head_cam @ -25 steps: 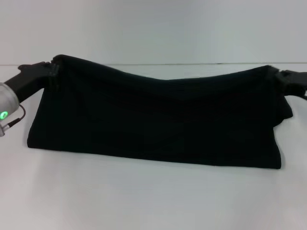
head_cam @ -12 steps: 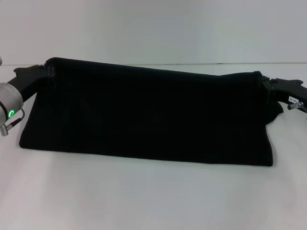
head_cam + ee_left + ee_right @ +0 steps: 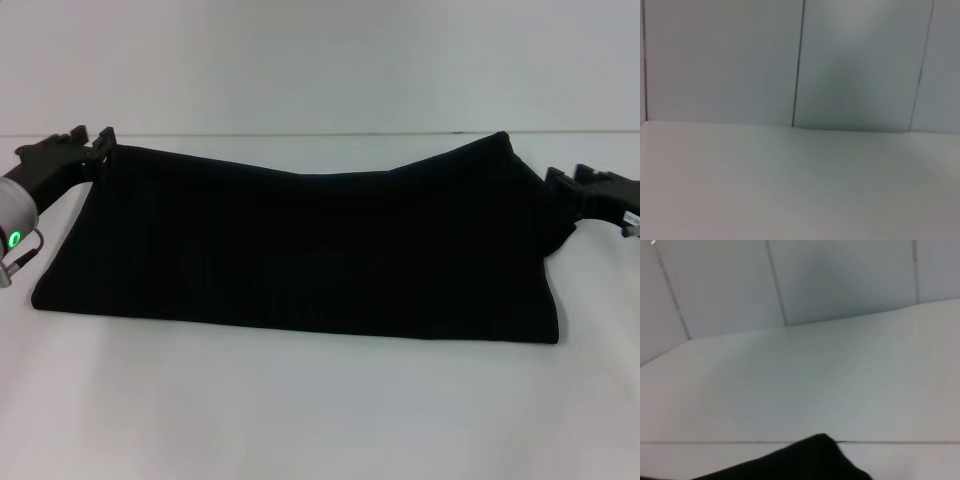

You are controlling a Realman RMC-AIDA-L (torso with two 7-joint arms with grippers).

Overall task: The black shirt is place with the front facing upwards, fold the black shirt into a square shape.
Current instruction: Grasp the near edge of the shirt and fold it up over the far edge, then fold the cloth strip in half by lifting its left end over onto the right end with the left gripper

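Observation:
The black shirt (image 3: pixel 300 250) lies as a long folded band across the white table (image 3: pixel 320 410), its far edge sagging in the middle and its right corner still peaked up. My left gripper (image 3: pixel 93 140) sits at the shirt's far left corner, fingers spread, just off the cloth. At the far right end, my right gripper (image 3: pixel 567 178) also stands open, beside the cloth and not gripping it. A corner of the black shirt (image 3: pixel 810 462) shows in the right wrist view. The left wrist view shows only table and wall.
A pale panelled wall (image 3: pixel 320 60) rises behind the table's far edge (image 3: pixel 330 134). Bare white tabletop lies in front of the shirt and at both ends.
Both grippers held the shirt's far edge taut half a second ago; now their fingers are apart and off the cloth. The far edge has dropped and sags, and the shirt has shifted slightly left.

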